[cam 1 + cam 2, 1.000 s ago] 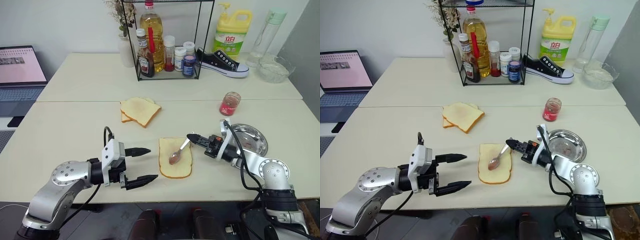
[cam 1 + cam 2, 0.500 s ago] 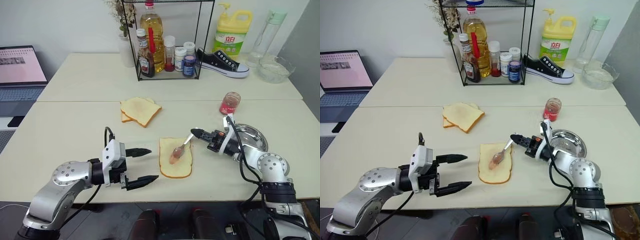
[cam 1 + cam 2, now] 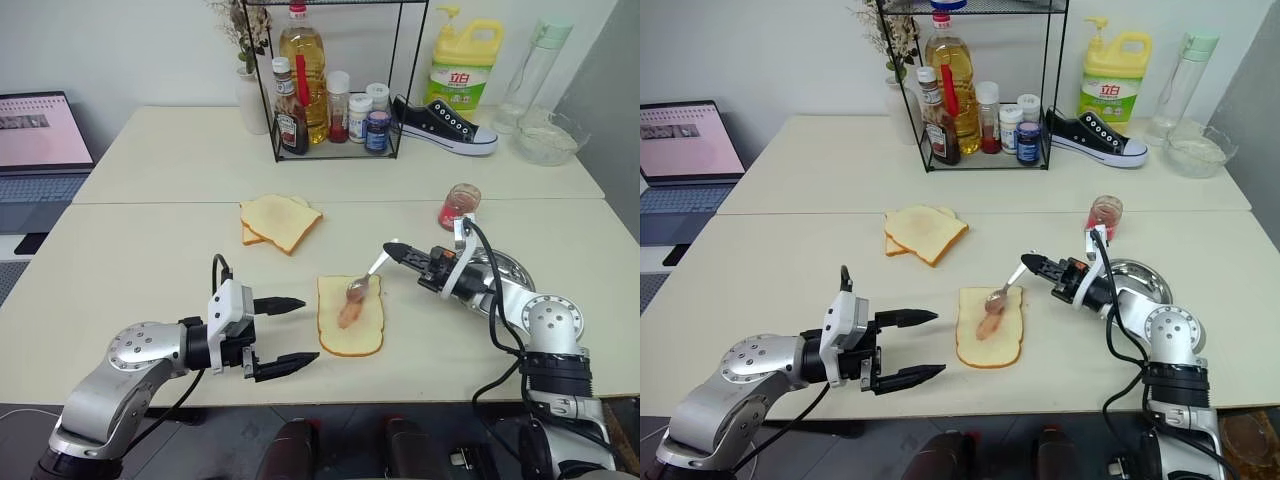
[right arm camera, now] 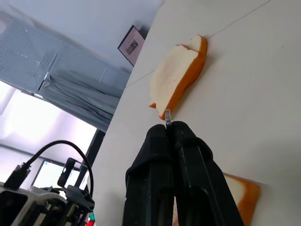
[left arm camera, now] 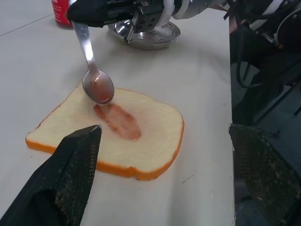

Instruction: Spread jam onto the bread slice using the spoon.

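The bread slice (image 3: 352,322) lies flat near the table's front edge, with a streak of red jam (image 5: 117,120) on its face. My right gripper (image 3: 392,249) is shut on the handle of the spoon (image 3: 362,283). The spoon's jam-smeared bowl (image 5: 98,88) hangs just above the far end of the slice. The jam jar (image 3: 459,206) stands behind the right arm. To the left of the slice, my left gripper (image 3: 290,328) stands open and holds nothing, its two fingers (image 5: 70,179) framing the slice in the left wrist view.
A pile of bread slices (image 3: 280,221) lies behind the slice. A round steel dish (image 3: 503,277) sits under the right arm. At the back are a wire rack of bottles (image 3: 330,90), a shoe (image 3: 445,125), a detergent bottle (image 3: 463,65), a glass bowl (image 3: 547,138) and a laptop (image 3: 40,140).
My right gripper has lifted the spoon and drawn it toward the slice's far end, leaving a red streak where the bowl lay. The left arm has not moved.
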Action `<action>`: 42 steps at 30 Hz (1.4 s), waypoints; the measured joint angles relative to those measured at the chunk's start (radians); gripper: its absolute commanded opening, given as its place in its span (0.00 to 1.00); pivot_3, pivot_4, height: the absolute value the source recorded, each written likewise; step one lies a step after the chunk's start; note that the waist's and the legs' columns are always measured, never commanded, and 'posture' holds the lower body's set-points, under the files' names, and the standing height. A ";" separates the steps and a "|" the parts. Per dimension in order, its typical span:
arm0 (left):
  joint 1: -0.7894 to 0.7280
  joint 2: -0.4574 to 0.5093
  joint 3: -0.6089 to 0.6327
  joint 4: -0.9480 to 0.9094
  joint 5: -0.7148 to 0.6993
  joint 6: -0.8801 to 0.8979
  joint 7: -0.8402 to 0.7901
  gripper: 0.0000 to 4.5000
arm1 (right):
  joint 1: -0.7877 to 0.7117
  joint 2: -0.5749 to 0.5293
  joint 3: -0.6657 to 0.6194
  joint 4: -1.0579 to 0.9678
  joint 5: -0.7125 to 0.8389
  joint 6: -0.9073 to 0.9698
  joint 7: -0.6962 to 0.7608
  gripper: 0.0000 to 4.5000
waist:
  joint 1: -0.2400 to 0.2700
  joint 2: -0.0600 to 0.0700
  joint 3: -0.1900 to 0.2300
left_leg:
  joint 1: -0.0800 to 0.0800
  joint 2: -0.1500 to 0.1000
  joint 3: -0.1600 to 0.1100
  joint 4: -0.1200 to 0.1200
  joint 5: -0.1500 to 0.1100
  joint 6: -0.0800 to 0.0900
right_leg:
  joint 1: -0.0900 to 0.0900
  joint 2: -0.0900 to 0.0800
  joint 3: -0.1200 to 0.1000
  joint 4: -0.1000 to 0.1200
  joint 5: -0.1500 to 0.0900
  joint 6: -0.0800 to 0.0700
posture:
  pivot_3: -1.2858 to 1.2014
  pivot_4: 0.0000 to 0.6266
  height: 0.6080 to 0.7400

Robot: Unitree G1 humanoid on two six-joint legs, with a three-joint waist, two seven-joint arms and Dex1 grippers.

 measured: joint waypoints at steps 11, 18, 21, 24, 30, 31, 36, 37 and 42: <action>0.001 0.000 0.000 0.000 0.001 -0.002 -0.003 1.00 | 0.014 0.005 0.031 0.019 -0.103 -0.033 0.014 0.01 | 0.000 0.000 0.000 | 0.000 0.000 0.000 0.000 0.000 0.000 | 0.000 0.000 0.000 0.000 0.000 0.000 | 0.52 0.24 1.00; 0.000 -0.005 -0.001 0.000 0.001 -0.002 -0.003 1.00 | 0.055 -0.041 -0.019 0.000 -0.080 0.001 0.021 0.01 | 0.001 0.000 0.000 | 0.000 0.000 0.000 0.000 0.000 0.000 | 0.000 0.000 0.000 0.000 0.000 0.000 | 0.52 0.24 1.00; -0.009 -0.014 -0.013 0.003 0.001 -0.002 -0.003 1.00 | 0.062 -0.049 -0.033 -0.027 -0.065 0.023 0.013 0.01 | 0.001 0.000 0.000 | 0.000 0.000 0.000 0.000 0.000 0.000 | 0.000 0.000 0.000 0.000 0.000 0.000 | 0.52 0.24 1.00; -0.018 -0.018 -0.020 0.004 0.002 -0.002 -0.003 1.00 | 0.063 -0.041 -0.054 -0.041 -0.036 0.044 -0.011 0.01 | 0.001 0.000 0.000 | 0.000 0.000 0.000 0.000 0.000 0.000 | 0.000 0.000 0.000 0.000 0.000 0.000 | 0.52 0.24 1.00; -0.061 -0.017 -0.021 0.007 -0.003 0.009 -0.009 1.00 | 0.046 -0.013 -0.114 -0.098 0.106 0.078 -0.101 0.01 | 0.001 0.000 0.000 | 0.000 0.000 0.000 0.000 0.000 0.000 | 0.000 0.000 0.000 0.000 0.000 0.000 | 0.52 0.24 1.00; -0.088 -0.016 -0.022 0.010 -0.009 0.020 -0.015 1.00 | 0.038 -0.014 -0.132 -0.117 0.150 0.078 -0.133 0.01 | 0.002 0.000 0.000 | -0.001 0.000 0.000 0.000 0.000 0.000 | 0.000 0.000 -0.001 0.000 0.000 0.000 | 0.52 0.24 1.00; -0.416 -0.047 -0.092 0.110 0.001 0.074 -0.042 1.00 | 0.011 -0.121 -0.244 -0.252 0.327 0.032 -0.317 0.01 | 0.026 -0.002 0.001 | -0.001 -0.003 -0.002 0.002 0.000 0.000 | 0.002 0.002 -0.003 -0.001 0.001 0.001 | 0.52 0.24 1.00; -0.504 -0.082 -0.118 0.152 0.021 0.076 -0.037 1.00 | 0.023 -0.155 -0.279 -0.285 0.341 0.008 -0.351 0.01 | 0.030 -0.002 0.001 | -0.001 -0.003 -0.002 0.002 0.000 0.001 | 0.004 0.002 -0.003 -0.003 0.001 0.003 | 0.52 0.24 1.00; -0.712 -0.229 -0.238 0.309 0.086 0.074 -0.037 1.00 | 0.114 -0.210 -0.350 -0.341 0.341 -0.087 -0.454 0.01 | 0.011 -0.003 0.001 | -0.001 -0.003 0.004 0.001 -0.001 0.003 | 0.005 0.003 -0.001 -0.011 0.003 0.006 | 0.52 0.24 1.00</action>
